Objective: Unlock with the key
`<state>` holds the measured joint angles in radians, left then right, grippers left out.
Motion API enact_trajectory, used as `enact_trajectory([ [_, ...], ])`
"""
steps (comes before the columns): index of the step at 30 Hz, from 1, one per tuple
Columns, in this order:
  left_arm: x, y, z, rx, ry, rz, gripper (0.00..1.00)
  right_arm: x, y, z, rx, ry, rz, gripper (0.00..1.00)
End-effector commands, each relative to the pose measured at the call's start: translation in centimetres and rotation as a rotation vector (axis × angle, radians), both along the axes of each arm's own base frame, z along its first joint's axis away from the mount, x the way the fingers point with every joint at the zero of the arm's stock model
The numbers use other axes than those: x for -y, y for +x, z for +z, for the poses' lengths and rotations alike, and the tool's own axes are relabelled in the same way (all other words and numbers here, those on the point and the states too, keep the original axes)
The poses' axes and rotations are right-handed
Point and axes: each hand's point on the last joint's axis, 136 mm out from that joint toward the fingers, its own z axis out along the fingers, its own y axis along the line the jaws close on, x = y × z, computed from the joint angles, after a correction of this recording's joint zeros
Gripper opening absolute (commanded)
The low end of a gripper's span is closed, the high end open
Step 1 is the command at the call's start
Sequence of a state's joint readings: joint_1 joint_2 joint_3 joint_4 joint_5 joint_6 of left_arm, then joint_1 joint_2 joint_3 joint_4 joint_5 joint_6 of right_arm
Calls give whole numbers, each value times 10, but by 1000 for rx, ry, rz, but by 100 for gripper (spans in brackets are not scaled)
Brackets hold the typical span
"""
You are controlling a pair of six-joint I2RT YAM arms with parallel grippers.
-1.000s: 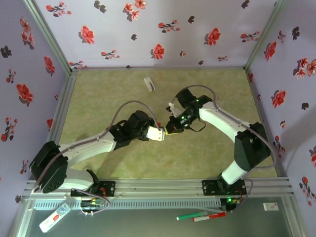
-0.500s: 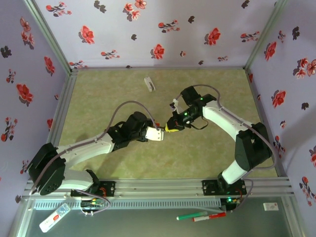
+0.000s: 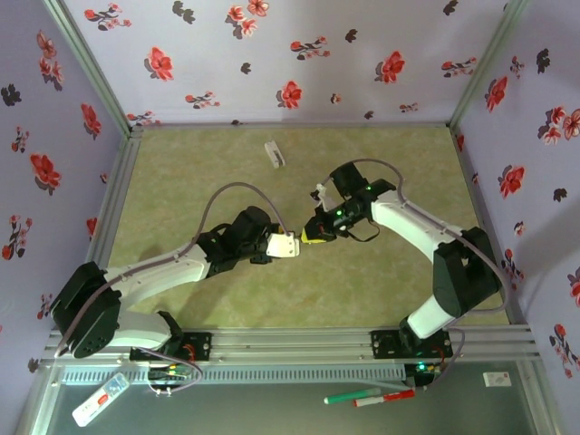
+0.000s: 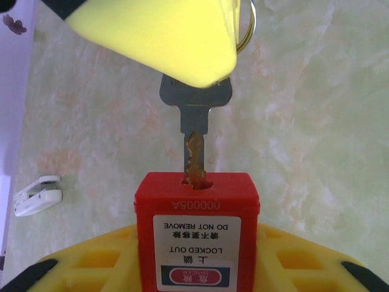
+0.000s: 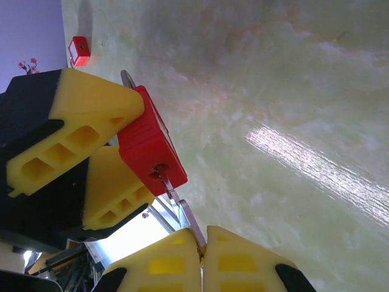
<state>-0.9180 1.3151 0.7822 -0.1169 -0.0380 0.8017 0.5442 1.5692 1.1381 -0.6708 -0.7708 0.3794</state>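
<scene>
- The red padlock carries a white label that reads upside down in the left wrist view: "DO NOT REMOVE", "LOCKED OUT", and two lines of Chinese characters.
- Below these is a blue band with a red oval, whose print reads "DANGER".
- A raised code of an A and several zeros sits above the label, not fully legible.
- The padlock is a blocky red plastic body with the keyhole in its end face.
- In the top view it is held above the green marbled table, near the centre.
- The key is plain silver metal with a split ring at its head. It enters from 12 o'clock in the left wrist view, with its blade tip in the keyhole and most of the blade outside.
- The left gripper has its yellow fingers part-way apart, clamped on the two sides of the padlock body.
- The right gripper has its yellow fingers pressed together on the key's head.
- A small white clip-like thing lies on the table at 12 o'clock from the padlock, well apart.
- A small red block sits by the purple wall.
</scene>
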Motion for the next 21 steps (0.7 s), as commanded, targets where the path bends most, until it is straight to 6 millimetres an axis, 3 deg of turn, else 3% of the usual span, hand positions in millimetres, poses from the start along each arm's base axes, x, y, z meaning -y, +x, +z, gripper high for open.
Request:
enact_trajectory([
  [1,58,-39,56,-24,-263,-253,0,-25,34,21,192,105,-26,0],
  [10,57,-31,48,138,-225,-261,0,-27,46,18,35,194,-130,0],
  [15,61,-40,53,54,-256,-267,0,-26,40,25,108,185,-65,0],
  [21,66,-34,73,-34,-357,-213,0,-26,24,22,149,184,-9,0],
])
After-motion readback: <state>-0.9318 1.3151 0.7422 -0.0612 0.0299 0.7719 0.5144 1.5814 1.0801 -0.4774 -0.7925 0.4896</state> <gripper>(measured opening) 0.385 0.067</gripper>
